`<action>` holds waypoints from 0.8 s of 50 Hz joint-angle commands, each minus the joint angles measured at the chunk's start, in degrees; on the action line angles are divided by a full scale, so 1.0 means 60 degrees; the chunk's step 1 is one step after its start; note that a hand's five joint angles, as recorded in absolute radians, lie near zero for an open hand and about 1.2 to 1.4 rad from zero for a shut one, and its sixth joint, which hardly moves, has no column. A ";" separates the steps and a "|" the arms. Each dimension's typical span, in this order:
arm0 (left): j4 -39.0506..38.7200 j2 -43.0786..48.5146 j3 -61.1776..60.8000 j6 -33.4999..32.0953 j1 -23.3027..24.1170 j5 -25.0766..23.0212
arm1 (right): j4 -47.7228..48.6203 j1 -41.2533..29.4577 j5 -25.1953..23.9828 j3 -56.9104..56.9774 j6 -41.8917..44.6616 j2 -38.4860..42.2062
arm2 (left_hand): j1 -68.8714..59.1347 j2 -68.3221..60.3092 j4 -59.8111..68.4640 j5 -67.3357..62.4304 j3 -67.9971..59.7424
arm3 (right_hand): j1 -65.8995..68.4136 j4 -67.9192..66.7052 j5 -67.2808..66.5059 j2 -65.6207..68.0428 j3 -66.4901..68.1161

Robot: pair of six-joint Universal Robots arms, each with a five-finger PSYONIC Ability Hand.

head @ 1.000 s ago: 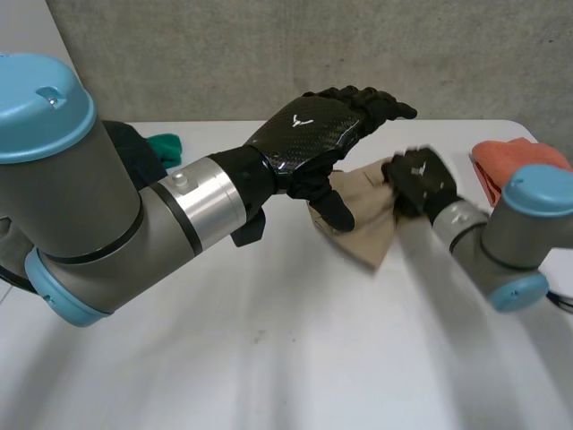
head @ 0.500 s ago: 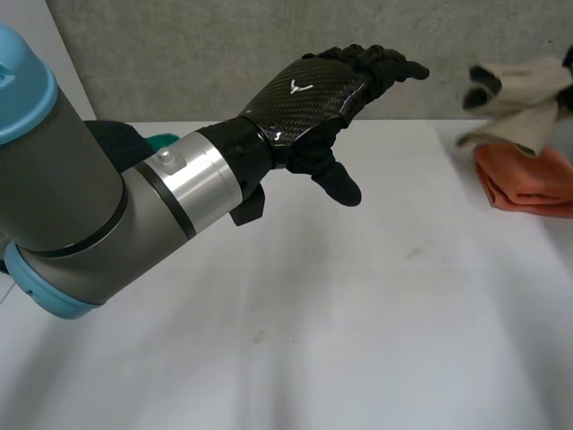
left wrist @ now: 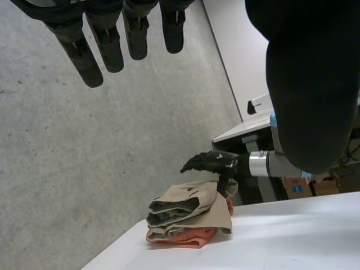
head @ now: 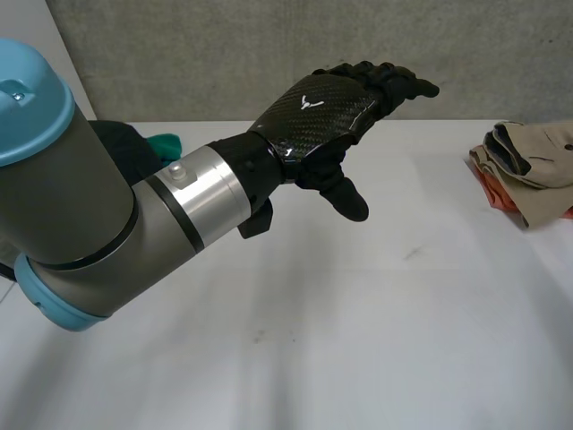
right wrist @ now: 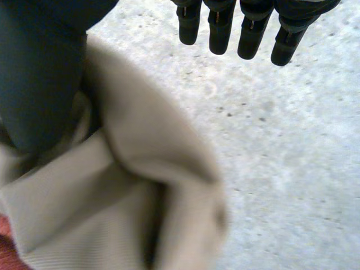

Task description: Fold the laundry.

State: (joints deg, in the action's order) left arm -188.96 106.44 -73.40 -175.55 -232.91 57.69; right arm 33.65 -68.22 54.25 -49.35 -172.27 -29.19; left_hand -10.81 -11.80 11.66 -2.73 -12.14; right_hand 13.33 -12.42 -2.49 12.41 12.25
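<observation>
Moved within the last second: beige garment [head: 535, 166], from mid-table between the two hands to the right end of the white table [head: 313, 340], now lying on top of the orange cloth [head: 490, 190]. Moved with it: right hand [left wrist: 216, 163], from the table's middle to just above that stack. Barely shifted: left hand [head: 322, 112], raised in the air over the middle of the table.

Left hand: fingers [left wrist: 93, 62] straight and slightly spread, thumb out to one side, holding nothing.

Right hand: fingers [right wrist: 253, 34] straight, side by side, clear of the fabric. Thumb close against the beige folds, contact uncertain. No pinch to be seen.

Progress, as judged from the layout: beige piece folded and stacked as second item on the pile, release apparently complete or nearly so. Seemingly left to do: dark cloth [head: 125, 148] and teal cloth [head: 167, 143], bunched together behind the left arm at the back left of the table.

Appearance of the beige garment: thick bundle of several loose, rounded layers, not pressed flat. One end open, showing dark hollows between the folds. Edges not squared with the orange piece, overhanging it in part. Orange cloth flatter, visible as a band beneath.
</observation>
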 commanded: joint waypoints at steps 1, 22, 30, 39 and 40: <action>-0.0001 -0.0264 0.0003 0.0035 0.0089 0.0009 | -0.1649 0.0793 0.0653 -0.0726 0.1080 -0.1799 | -0.0041 0.0124 -0.0101 0.0280 0.0180 | -0.0554 0.0403 0.0415 -0.0401 -0.0376; -0.0586 -0.0543 0.0472 -0.1413 -0.2882 0.3803 | 0.1482 -0.2500 0.1581 -0.5570 0.4058 -0.6823 | -0.0097 0.0067 -0.0045 0.0223 0.0124 | -0.0554 0.0403 0.0415 -0.0401 -0.0376; -0.1362 0.1783 0.0427 -0.4678 -0.4993 0.3715 | 0.0067 -0.4448 0.0011 -0.8223 0.4072 -0.7352 | -0.0153 0.0012 0.0011 0.0168 0.0068 | -0.0554 0.0403 0.0415 -0.0401 -0.0376; -0.1334 0.4392 0.1188 -0.7698 -0.6400 0.2222 | -0.2384 -0.4640 0.0040 -0.8840 0.4979 -0.7162 | -0.0740 -0.0575 0.0598 -0.0419 -0.0519 | -0.0554 0.0403 0.0415 -0.0401 -0.0376; -0.1334 0.4611 0.1305 -0.7787 -0.6444 0.2120 | -0.2443 -0.4640 0.0055 -0.8884 0.5154 -0.7147 | -0.1686 -0.1521 0.1544 -0.1365 -0.1465 | -0.0554 0.0403 0.0415 -0.0401 -0.0376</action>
State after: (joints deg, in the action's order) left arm -197.22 125.02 -68.87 -213.29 -268.36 76.44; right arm 27.06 -96.26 53.68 -101.17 -146.78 -73.23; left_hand -10.90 -11.80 11.66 -2.73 -12.14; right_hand 13.34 -12.27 -2.49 12.27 12.22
